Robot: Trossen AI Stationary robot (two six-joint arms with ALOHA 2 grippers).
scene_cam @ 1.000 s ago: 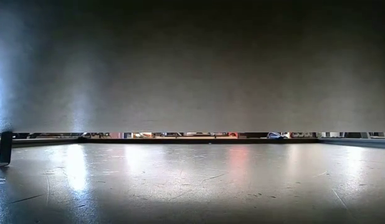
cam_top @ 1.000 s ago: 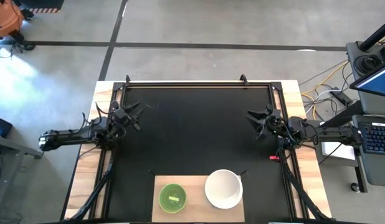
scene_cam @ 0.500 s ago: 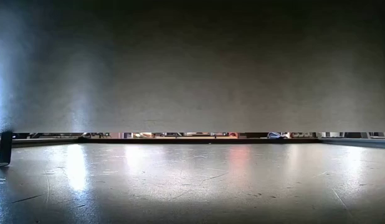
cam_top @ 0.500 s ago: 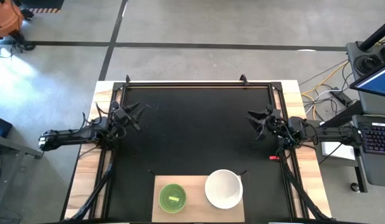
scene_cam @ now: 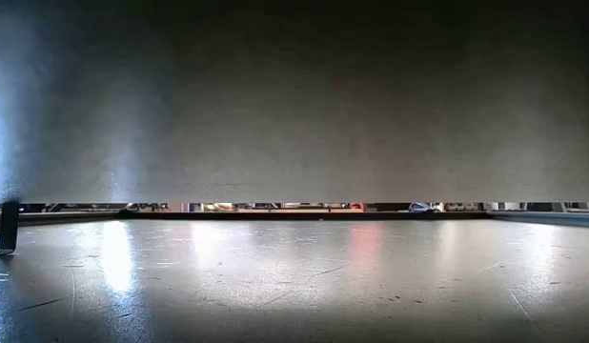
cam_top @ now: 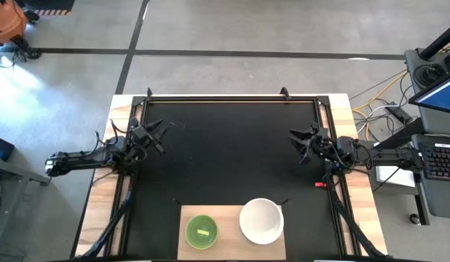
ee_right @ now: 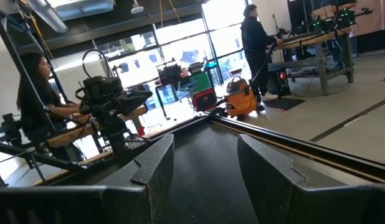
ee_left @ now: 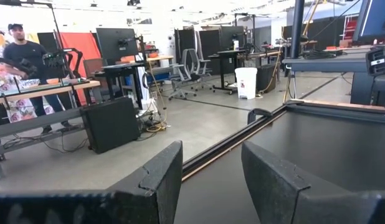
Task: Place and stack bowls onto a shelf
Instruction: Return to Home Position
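My left gripper [cam_top: 156, 133] at the black mat's [cam_top: 232, 153] left edge, fingers wide apart, empty, right gripper [cam_top: 301, 144] opposite, likewise, shelf [cam_top: 229, 246] lengthwise left-to-right at the mat's bottom edge, green bowl [cam_top: 202, 231] and white bowl [cam_top: 261, 220] side by side on it, mouths upward.

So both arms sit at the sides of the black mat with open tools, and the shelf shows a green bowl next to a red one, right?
Not quite. The bowl next to the green bowl on the shelf is a white bowl, not a red one, as the high view shows. The rest holds: the left tool and the right tool are open at the sides of the black mat.
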